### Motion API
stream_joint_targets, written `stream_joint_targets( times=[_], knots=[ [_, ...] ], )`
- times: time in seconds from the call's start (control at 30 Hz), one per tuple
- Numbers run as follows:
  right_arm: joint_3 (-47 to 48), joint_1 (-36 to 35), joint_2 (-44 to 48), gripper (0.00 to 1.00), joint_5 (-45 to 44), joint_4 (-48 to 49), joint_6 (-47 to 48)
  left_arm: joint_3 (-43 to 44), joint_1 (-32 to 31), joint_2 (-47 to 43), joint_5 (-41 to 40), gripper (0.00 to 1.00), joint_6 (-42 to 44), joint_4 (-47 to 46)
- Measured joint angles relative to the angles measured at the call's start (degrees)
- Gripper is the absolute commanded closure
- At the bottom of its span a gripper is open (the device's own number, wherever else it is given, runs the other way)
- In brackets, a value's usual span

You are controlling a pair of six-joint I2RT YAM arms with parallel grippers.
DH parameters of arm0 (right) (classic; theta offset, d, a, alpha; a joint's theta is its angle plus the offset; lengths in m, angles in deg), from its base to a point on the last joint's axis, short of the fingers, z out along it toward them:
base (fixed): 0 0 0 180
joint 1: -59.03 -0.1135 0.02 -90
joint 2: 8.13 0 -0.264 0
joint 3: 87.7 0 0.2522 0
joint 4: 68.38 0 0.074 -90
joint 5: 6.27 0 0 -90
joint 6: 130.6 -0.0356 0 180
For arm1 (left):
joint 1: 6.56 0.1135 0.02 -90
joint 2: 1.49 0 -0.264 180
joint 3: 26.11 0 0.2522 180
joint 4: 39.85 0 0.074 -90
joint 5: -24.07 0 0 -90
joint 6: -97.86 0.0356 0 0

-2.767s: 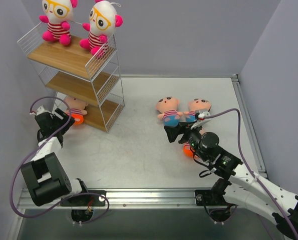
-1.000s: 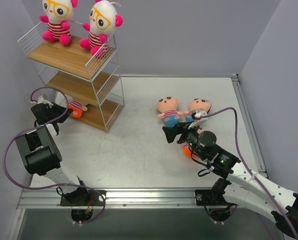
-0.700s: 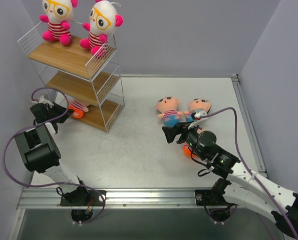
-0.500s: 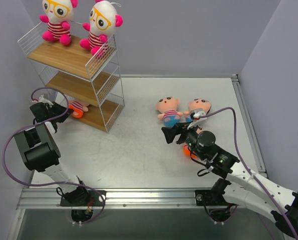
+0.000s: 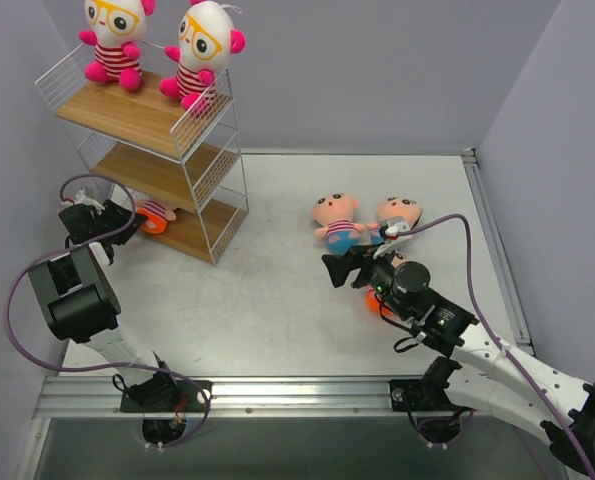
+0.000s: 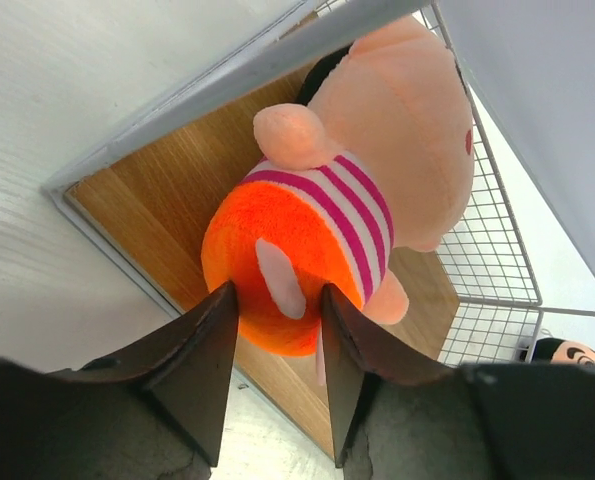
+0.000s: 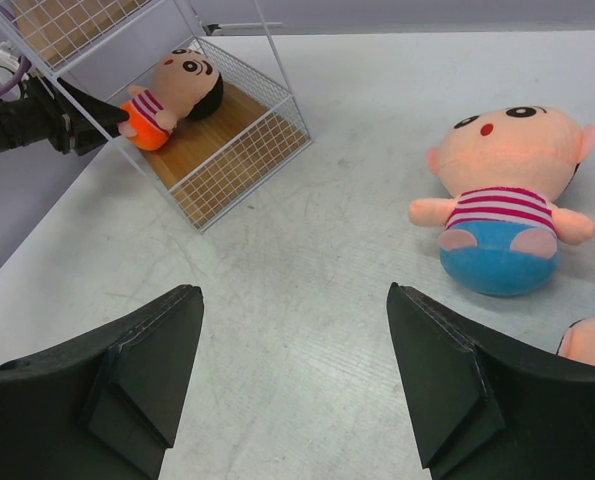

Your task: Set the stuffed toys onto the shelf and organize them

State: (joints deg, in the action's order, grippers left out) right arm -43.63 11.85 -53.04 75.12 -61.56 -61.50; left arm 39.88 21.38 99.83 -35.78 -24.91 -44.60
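Three of six shelved — two white-headed toys [image 5: 202, 50] on the shelf's [image 5: 205, 120] top board, an orange-bottomed doll [image 6: 322, 235] lying on the bottom board, our left hand [image 6: 277, 292] straddling its rump, clamped or not we cannot tell — three dolls [image 5: 335, 216] left on the bench [image 5: 267, 290], right hand [image 7: 292, 296] hovering beside them, spread wide, empty.

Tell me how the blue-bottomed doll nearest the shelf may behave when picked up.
The blue-bottomed doll looks like stuffed plush, so it probably squashes under grip. Its head is larger than its body, so it may hang head-down. Fuzzy fabric likely resists slipping.
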Motion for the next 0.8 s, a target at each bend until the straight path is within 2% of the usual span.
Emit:
stream_joint_targets(
  times=[0.2,0.4,0.67,0.8],
  knots=[
    [0.00,0.00,0.02,0.25,0.00,-0.04,0.28,-0.42,0.81,-0.74,-0.52,0.37,-1.27,0.02],
    [0.04,0.00,0.02,0.24,-0.11,-1.29,1.49,-3.76,1.62,-5.53,-1.44,0.22,-2.62,1.46],
    [3.10,0.00,-0.07,0.21,-3.13,-6.49,3.21,-7.23,1.77,-19.63,-5.57,0.03,-2.97,11.15],
    [6.27,0.00,-1.79,0.21,-6.67,-9.77,3.61,-7.85,1.92,-29.73,-8.61,0.04,-1.92,19.47]
  ],
)
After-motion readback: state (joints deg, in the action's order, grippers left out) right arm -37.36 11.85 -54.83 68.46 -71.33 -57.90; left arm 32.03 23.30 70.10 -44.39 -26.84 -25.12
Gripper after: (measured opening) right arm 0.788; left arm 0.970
